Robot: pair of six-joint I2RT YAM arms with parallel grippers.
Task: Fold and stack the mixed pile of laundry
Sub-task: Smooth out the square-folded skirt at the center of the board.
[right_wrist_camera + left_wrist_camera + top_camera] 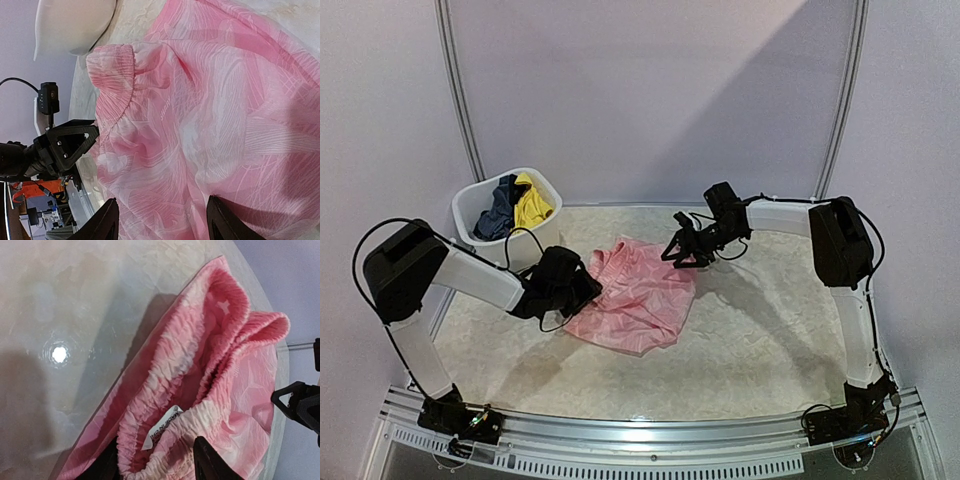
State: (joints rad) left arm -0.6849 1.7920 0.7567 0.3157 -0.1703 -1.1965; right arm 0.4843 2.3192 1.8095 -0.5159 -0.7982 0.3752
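A thin pink garment (638,298) lies spread in the middle of the table. My left gripper (588,290) sits at its left edge. In the left wrist view the gathered elastic waistband (165,370) with a white label (162,427) lies between that gripper's (157,465) spread fingers, so it is open. My right gripper (680,252) hovers over the garment's far right corner. The right wrist view shows it (162,222) open, with pink cloth (215,100) below and nothing pinched. A navy piece (500,212) and a yellow piece (533,205) lie in the tub.
The white plastic tub (463,212) stands at the table's back left, just behind the left arm. The purple backdrop wall rises behind the table. A metal rail (650,440) runs along the near edge by the arm bases.
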